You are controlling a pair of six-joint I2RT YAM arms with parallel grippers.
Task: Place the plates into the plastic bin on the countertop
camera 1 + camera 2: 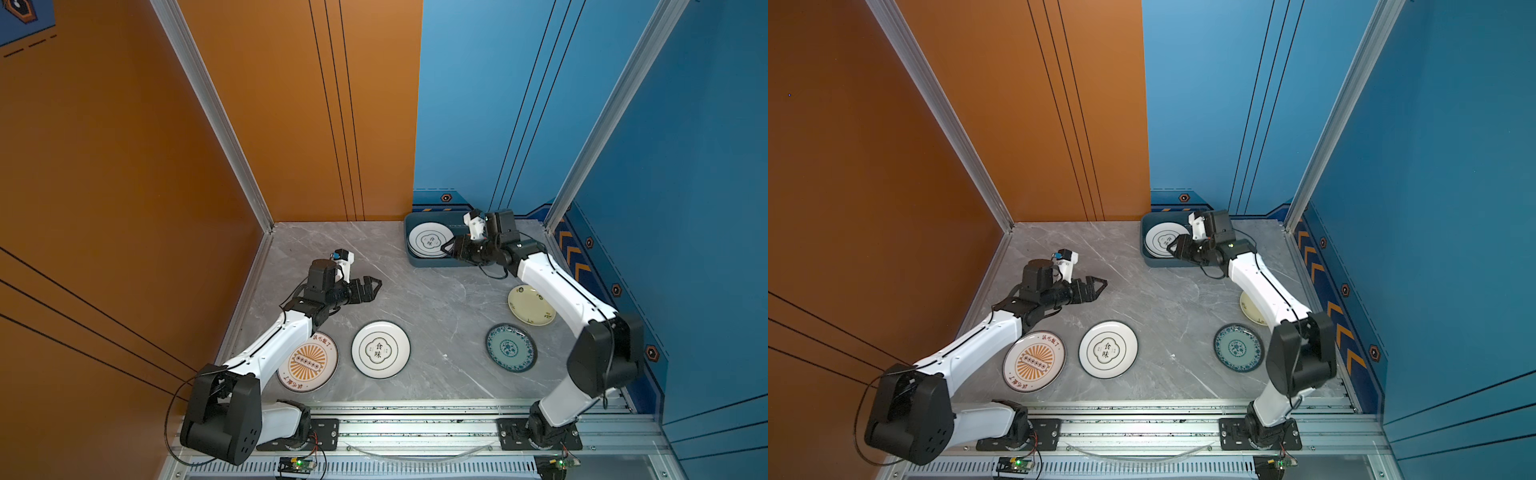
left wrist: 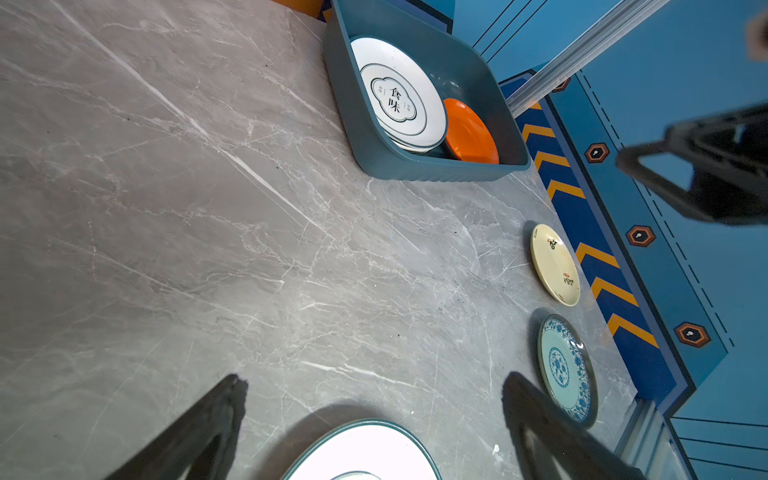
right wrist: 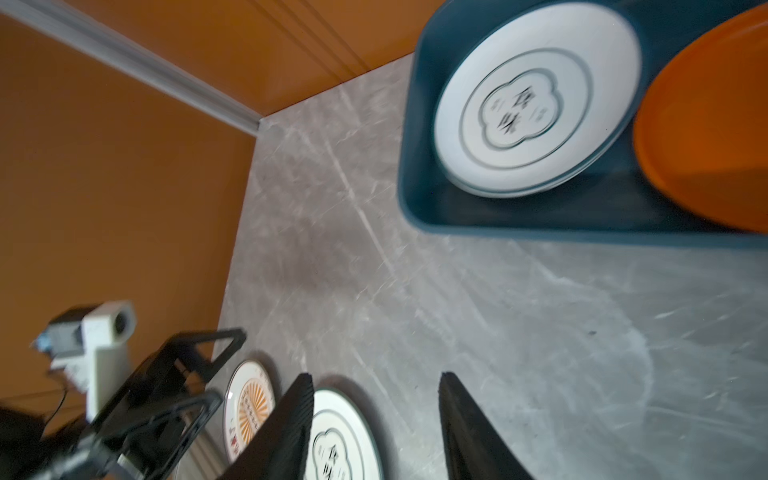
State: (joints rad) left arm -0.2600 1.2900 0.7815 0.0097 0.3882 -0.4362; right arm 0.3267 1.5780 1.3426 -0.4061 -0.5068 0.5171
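Seen from above, with twelve o'clock at the back wall, the plastic bin (image 1: 428, 262) sat at about one o'clock on the countertop (image 1: 436, 299), close to the blue wall. Inside it a white plate with a green emblem (image 1: 430, 241) lay on top of other plates whose rims showed beneath. An orange plate (image 2: 469, 133) lay beside it at its three o'clock, visible only in the wrist views.

Four plates lay apart on the marble:
- The sunburst plate (image 1: 309, 365) was at eight o'clock, partly under the left arm.
- A second green-emblem plate (image 1: 380, 349) was at seven o'clock, just beside the sunburst plate.
- The teal floral plate (image 1: 511, 348) was at four o'clock.
- The cream plate (image 1: 532, 305) was at three o'clock, beside the right arm.

The left gripper (image 1: 370, 286) hung at ten o'clock over bare marble, pointing towards three o'clock. Its jaws were spread wide and held nothing — its wrist view showed countertop and the edge of the second green-emblem plate between the fingers (image 2: 208, 428).

The right gripper (image 1: 446, 247) hung high over the marble short of the bin, in front of the top plate's four o'clock edge in both top views. Its jaws stood apart and empty — the blurred right wrist view showed grey marble between the two fingers (image 3: 291, 419).
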